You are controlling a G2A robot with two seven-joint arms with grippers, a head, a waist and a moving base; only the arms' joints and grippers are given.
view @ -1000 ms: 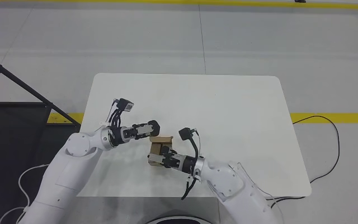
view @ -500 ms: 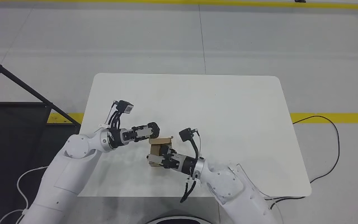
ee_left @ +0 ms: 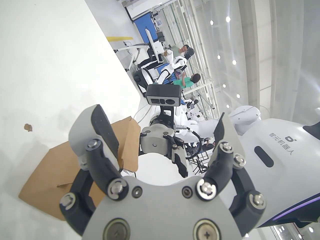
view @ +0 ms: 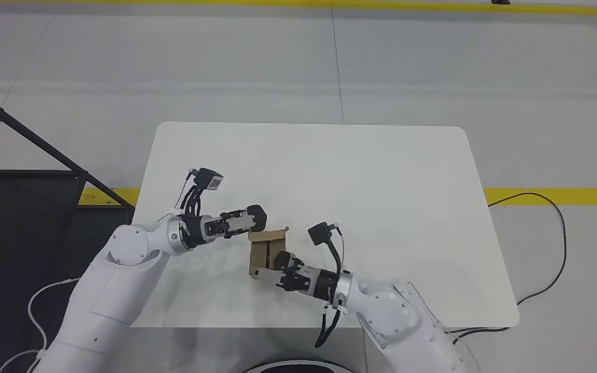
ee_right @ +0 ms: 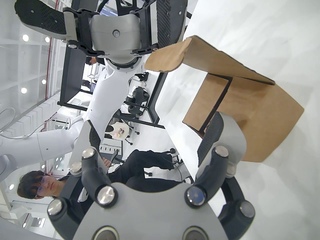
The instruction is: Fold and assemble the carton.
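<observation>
A small brown carton (view: pixel 264 250) lies partly folded on the white table (view: pixel 373 168), near its front left, with one flap raised. My left gripper (view: pixel 256 218) hangs open just behind it. In the left wrist view, the left gripper (ee_left: pixel 162 136) has one finger beside the carton's (ee_left: pixel 62 171) raised flap. My right gripper (view: pixel 284 274) is open just in front of the carton. In the right wrist view, one finger of the right gripper (ee_right: pixel 152 136) sits by the open end of the carton (ee_right: pixel 250 108), and the left gripper (ee_right: pixel 112 13) faces it from beyond the flap.
A tiny brown scrap (ee_left: pixel 28 127) lies on the table near the carton. The table's front edge (view: pixel 280 326) is close behind the right gripper. The wide white surface behind and to the right is bare.
The right gripper has drawn back from the carton toward the front edge. The left gripper has edged a little closer to the carton. The carton has shifted slightly.
</observation>
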